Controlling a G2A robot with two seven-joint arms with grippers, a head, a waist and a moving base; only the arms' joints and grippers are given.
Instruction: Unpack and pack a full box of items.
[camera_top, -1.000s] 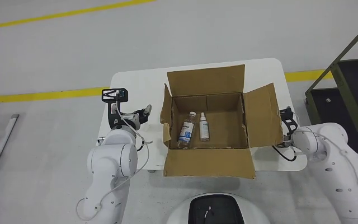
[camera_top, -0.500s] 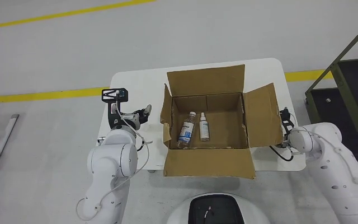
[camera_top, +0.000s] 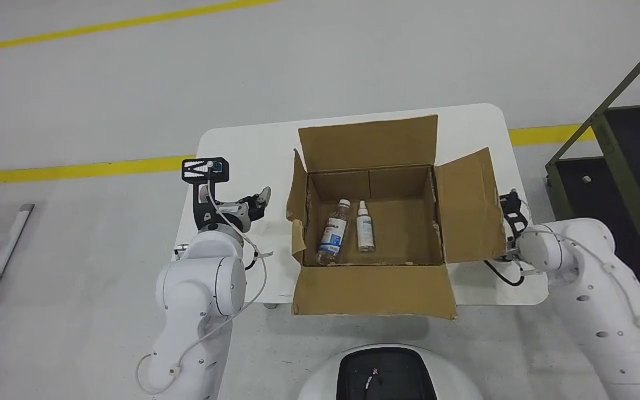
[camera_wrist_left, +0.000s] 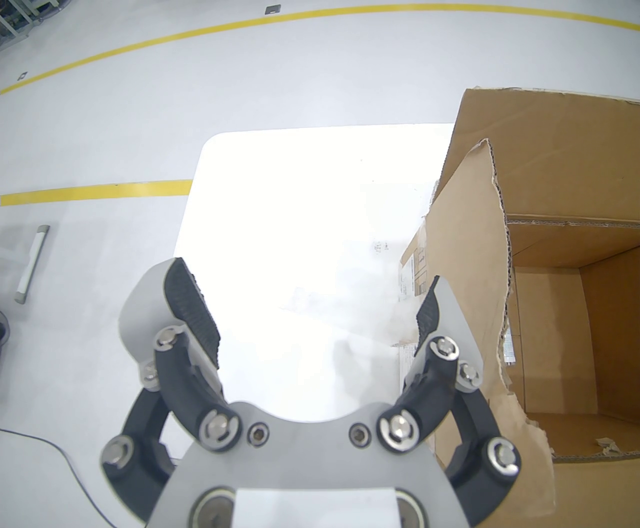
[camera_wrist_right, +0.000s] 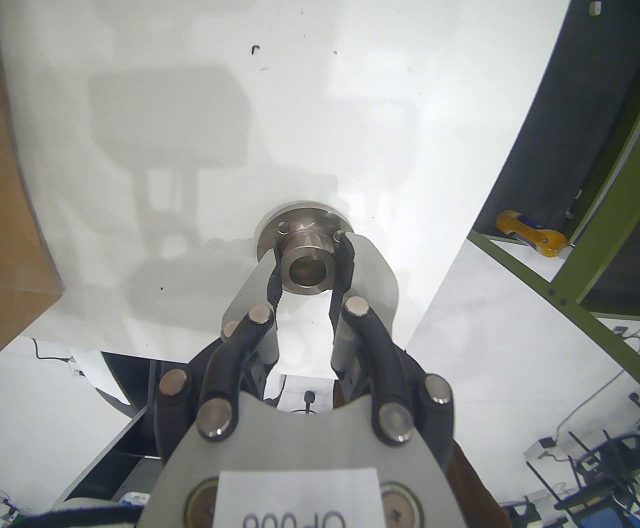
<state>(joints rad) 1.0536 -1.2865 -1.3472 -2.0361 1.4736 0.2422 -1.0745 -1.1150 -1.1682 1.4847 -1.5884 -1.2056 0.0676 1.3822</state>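
An open cardboard box (camera_top: 368, 146) stands mid-table, its flaps spread outward. Two bottles lie on its floor, a larger clear one (camera_top: 334, 232) and a small white spray bottle (camera_top: 365, 226). My left gripper (camera_wrist_left: 305, 290) hangs open over bare table (camera_wrist_left: 300, 200) beside the box's torn left wall (camera_wrist_left: 480, 225); from above the left gripper (camera_top: 262, 197) sits left of the box. Beyond the box's right flap, at the table's right edge, my right gripper (camera_wrist_right: 309, 270) is shut on a metal flanged bushing (camera_wrist_right: 300, 235). In the top view the right gripper (camera_top: 513, 207) is close to that flap.
A green-framed rack (camera_top: 590, 150) stands just right of the table, with a yellow item (camera_wrist_right: 532, 233) on its shelf. The table's right edge runs close under my right gripper. Bare table lies left of and behind the box.
The right arm's wrist has shifted slightly by the box's right flap. The left arm, box and bottles have stayed put.
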